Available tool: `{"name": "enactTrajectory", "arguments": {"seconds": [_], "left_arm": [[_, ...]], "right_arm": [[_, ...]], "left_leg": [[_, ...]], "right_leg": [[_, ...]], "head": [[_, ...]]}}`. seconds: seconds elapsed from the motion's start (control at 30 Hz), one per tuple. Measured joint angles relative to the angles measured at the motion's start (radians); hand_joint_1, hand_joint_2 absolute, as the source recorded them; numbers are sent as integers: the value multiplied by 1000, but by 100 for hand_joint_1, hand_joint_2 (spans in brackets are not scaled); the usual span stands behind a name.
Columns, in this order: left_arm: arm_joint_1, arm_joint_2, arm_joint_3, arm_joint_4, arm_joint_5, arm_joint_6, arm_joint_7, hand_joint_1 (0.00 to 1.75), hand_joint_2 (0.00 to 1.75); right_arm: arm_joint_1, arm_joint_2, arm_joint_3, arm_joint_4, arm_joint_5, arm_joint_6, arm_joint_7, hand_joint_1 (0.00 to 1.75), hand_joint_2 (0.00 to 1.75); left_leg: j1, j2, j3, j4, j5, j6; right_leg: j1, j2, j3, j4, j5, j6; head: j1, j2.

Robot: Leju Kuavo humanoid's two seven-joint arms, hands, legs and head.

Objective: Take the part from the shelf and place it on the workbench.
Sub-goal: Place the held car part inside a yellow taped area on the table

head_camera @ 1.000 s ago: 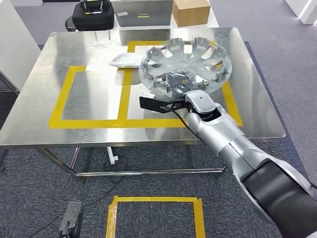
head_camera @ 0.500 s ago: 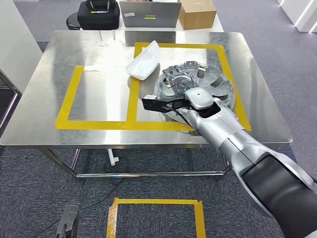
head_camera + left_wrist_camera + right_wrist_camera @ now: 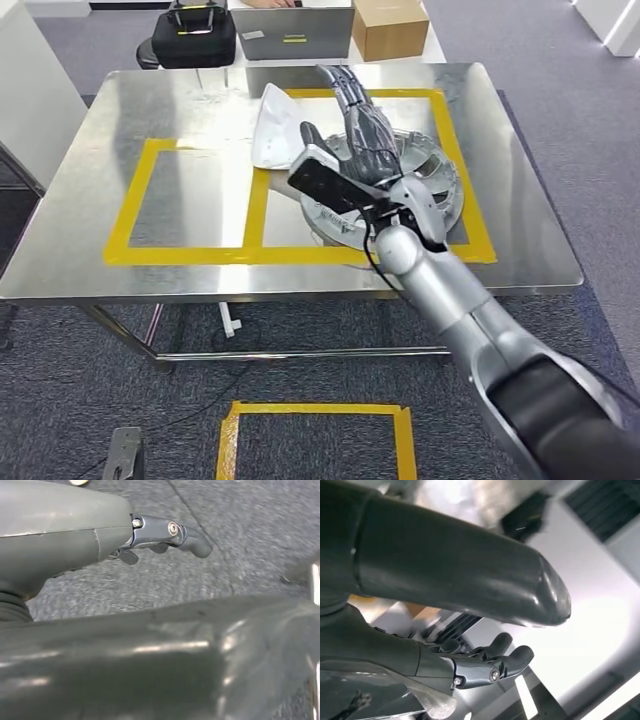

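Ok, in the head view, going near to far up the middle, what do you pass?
Yellow tape square on the floor → near edge of the workbench → silver wheel cover with the right hand raised over it → laptop and cardboard box beyond.

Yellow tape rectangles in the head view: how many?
3: the left rectangle and the right rectangle side by side on the workbench, and one on the carpet, cropped by the frame.

Right hand (image 3: 364, 140) raised, fingers (image 3: 343, 88) spread
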State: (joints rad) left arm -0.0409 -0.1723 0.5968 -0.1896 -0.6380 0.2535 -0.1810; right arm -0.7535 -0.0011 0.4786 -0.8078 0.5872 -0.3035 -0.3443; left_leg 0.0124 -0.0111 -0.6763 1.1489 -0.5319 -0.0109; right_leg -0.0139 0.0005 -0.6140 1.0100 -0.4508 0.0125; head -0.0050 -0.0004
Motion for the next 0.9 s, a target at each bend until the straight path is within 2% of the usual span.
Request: {"name": "enactTrajectory", "arguments": {"seconds": [0.07, 0.1, 0.13, 0.17, 0.23, 0.27, 0.3, 0.4, 0.43, 0.47, 0.53, 0.57, 0.6, 0.63, 0.67, 0.7, 0.73, 0.77, 0.8, 0.83, 0.9], "left_arm": [[7, -1, 18, 0, 7, 6, 0, 0, 0], [10, -1, 26, 0, 9, 8, 1, 0, 0], [13, -1, 33, 0, 10, 11, 2, 0, 0], [15, -1, 40, 0, 10, 14, 2, 0, 0], [16, -1, 51, 0, 10, 20, 1, 0, 0], [16, -1, 56, 0, 10, 22, 0, 0, 0], [16, -1, 60, 0, 10, 23, -1, 0, 0], [18, -3, 70, 0, 10, 23, -2, 0, 0], [17, -4, 72, 0, 10, 25, -2, 0, 0], [16, -4, 74, 0, 10, 27, -3, 0, 0], [16, -5, 79, 0, 10, 33, -5, 0, 0], [17, -6, 82, 0, 10, 36, -7, 0, 0], [18, -7, 85, 0, 10, 38, -10, 0, 0], [19, -7, 90, 0, 10, 41, -12, 0, 0], [21, -9, 94, 0, 10, 44, -16, 0, 0], [21, -11, 100, 0, 10, 47, -19, 0, 0], [22, -14, 104, 0, 10, 50, -24, 0, 0], [22, -17, 109, 0, 10, 53, -28, 0, 0], [23, -20, 113, 0, 9, 56, -32, 0, 0], [23, -24, 115, 0, 6, 58, -34, 0, 0], [27, -29, 120, 0, -1, 61, -35, 0, 0]], "right_arm": [[147, -1, -37, -194, -104, 8, -46, 0, 0], [219, -2, -53, -278, -152, 15, -72, 0, 0], [283, -4, -69, -352, -199, 25, -99, 0, 0], [343, -4, -86, -418, -242, 37, -125, 0, 0], [446, -5, -121, -531, -312, 63, -169, 0, 0], [486, -5, -137, -577, -332, 72, -183, 0, 0], [519, -5, -151, -617, -344, 78, -191, 0, 0], [578, -6, -179, -692, -353, 88, -197, 0, 0], [591, -6, -187, -709, -357, 90, -197, 0, 0], [604, -6, -196, -723, -361, 90, -197, 0, 0], [638, -7, -216, -747, -377, 87, -195, 0, 0], [662, -5, -229, -754, -390, 83, -189, 0, 0], [692, -1, -245, -757, -408, 77, -179, 0, 0], [723, 6, -265, -755, -427, 71, -167, 0, 0], [754, 16, -290, -745, -447, 64, -156, 0, 0], [782, 27, -317, -729, -463, 55, -149, 0, 0], [802, 39, -345, -707, -476, 46, -146, 0, 0], [819, 51, -376, -678, -484, 36, -147, 0, 0], [833, 63, -407, -642, -489, 25, -150, 0, 0], [845, 75, -439, -596, -488, 14, -156, 0, 0], [859, 99, -509, -476, -466, -13, -184, 0, 0]], "left_leg": [[2, 1, -31, 120, -68, -7], [2, 1, -31, 148, -81, -9], [3, 2, -13, 137, -75, -9], [5, 2, 22, 91, -56, -9], [6, 1, 112, -45, -16, -6], [6, 0, 141, -95, -6, -2], [3, -1, 155, -122, -2, 2], [-3, 3, 147, -131, 17, 25], [-3, 6, 140, -133, 27, 34], [-2, 9, 130, -136, 38, 42], [-3, 11, 107, -136, 56, 53], [-5, 11, 95, -136, 65, 55], [-6, 11, 83, -135, 74, 55], [-8, 10, 71, -134, 82, 55], [-9, 10, 61, -134, 89, 54], [-10, 10, 52, -133, 96, 52], [-11, 10, 45, -132, 103, 49], [-13, 10, 40, -131, 110, 45], [-14, 11, 36, -131, 119, 40], [-13, 12, 33, -134, 129, 34], [-11, 12, 27, -141, 145, 23]], "right_leg": [[0, -7, -2, 0, 2, -2], [1, -10, -4, 1, 3, -2], [1, -12, -7, 2, 5, -1], [0, -13, -10, 4, 8, 1], [1, -11, -17, 8, 13, 8], [2, -10, -19, 10, 17, 14], [3, -8, -21, 10, 22, 20], [-3, -2, -26, 4, 35, 41], [-4, -1, -34, 15, 17, 46], [-5, -1, -47, 46, -19, 49], [-5, -1, -79, 161, -121, 51], [-5, 0, -89, 224, -158, 52], [-5, 0, -88, 265, -172, 51], [-4, 0, -72, 277, -167, 50], [-4, 0, -39, 253, -145, 47], [-2, -1, 9, 199, -119, 42], [1, -1, 64, 125, -105, 35], [3, -3, 118, 49, -101, 29], [6, -4, 156, -8, -104, 24], [9, -4, 176, -43, -110, 22], [9, -6, 169, -62, -96, 18]], "head": [[0, 0], [0, 0], [0, 0], [0, 0], [0, 0], [1, 0], [1, 0], [2, 0], [3, 0], [4, 0], [7, 0], [8, 0], [8, 0], [9, 0], [10, 0], [10, 0], [10, 0], [10, 0], [10, 0], [10, 0], [11, 0]]}}
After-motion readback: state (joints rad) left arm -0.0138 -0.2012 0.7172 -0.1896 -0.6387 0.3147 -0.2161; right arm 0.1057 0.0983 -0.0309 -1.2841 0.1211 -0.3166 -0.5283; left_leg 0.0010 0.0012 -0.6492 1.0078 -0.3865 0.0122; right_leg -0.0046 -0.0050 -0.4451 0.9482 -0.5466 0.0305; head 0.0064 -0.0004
